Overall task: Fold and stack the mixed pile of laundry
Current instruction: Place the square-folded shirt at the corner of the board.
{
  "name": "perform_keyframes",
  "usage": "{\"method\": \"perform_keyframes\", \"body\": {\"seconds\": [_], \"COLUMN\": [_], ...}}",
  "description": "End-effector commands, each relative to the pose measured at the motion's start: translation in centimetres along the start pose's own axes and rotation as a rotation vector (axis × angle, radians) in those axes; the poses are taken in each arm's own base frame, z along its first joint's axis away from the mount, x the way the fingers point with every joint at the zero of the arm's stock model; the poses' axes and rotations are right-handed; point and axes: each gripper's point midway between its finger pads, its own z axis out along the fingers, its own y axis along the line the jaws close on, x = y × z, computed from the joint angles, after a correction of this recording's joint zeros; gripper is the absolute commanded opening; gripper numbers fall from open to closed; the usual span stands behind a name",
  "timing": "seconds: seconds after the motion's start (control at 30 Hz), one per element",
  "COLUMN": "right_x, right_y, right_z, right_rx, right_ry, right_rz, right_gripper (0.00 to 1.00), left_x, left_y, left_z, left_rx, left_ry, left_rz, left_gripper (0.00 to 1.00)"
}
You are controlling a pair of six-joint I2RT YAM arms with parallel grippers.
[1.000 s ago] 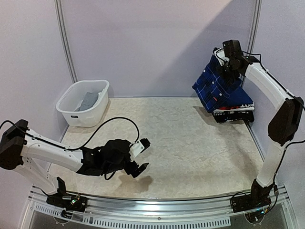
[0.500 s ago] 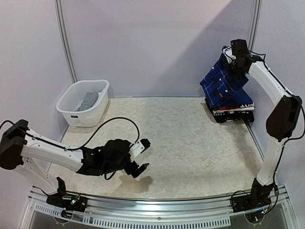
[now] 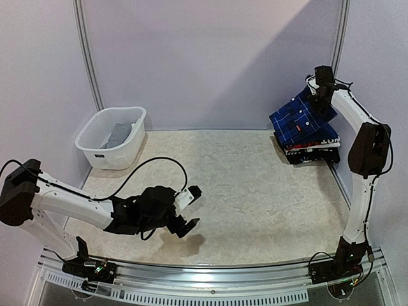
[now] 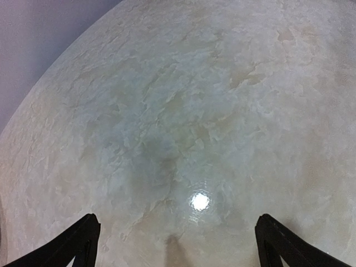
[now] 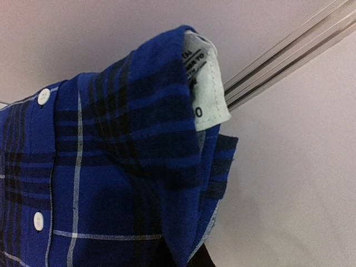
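The right fingers [image 3: 320,95], mostly hidden, seem clamped on an edge [image 5: 156,100] of the plaid shirt [image 3: 299,121], hanging it over the folded stack [image 3: 312,150] in the worktop's [image 3: 255,185] far-right corner, ready to set down. The left fingers [image 4: 78,245] gape wide, idle.

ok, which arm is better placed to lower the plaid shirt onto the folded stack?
Right. The right gripper holds the plaid shirt by an edge, over the folded stack. The left gripper hangs open over the table at near left, far from both.
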Motion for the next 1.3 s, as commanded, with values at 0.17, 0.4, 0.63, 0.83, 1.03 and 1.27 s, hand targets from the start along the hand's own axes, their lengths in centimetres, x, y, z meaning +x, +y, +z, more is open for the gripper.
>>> {"method": "perform_keyframes", "body": {"seconds": [0.17,0.4,0.63,0.83,1.03,1.27], "right_x": [2.2,4.9,6.5,8.1,9.7,6.7], "right_y": [-1.1,-0.9,-1.9,-3.4,-3.4,-4.0], "right_z": [5.9,9.3,10.3,10.7,11.5,9.1], "right_rx": [0.023,0.075,0.107,0.161,0.174,0.09], "right_ry": [0.005,0.059,0.079,0.121,0.155,0.087], "right_rz": [0.008,-0.015,0.06,0.13,0.156,0.274], "right_gripper": [0.0,0.0,0.0,0.08,0.28,0.66], "left_x": [0.5,0.6,0.7,0.6,0.6,0.4], "left_y": [0.6,0.6,0.6,0.6,0.8,1.1], "left_z": [0.8,1.0,1.1,1.0,0.4,-0.2], "left_rx": [-0.008,-0.005,-0.002,0.004,0.001,-0.001], "left_ry": [0.002,0.005,0.005,0.002,-0.005,-0.019], "left_rz": [-0.017,-0.021,-0.024,-0.027,-0.033,-0.042], "left_gripper": [1.0,1.0,1.0,1.0,1.0,1.0]}}
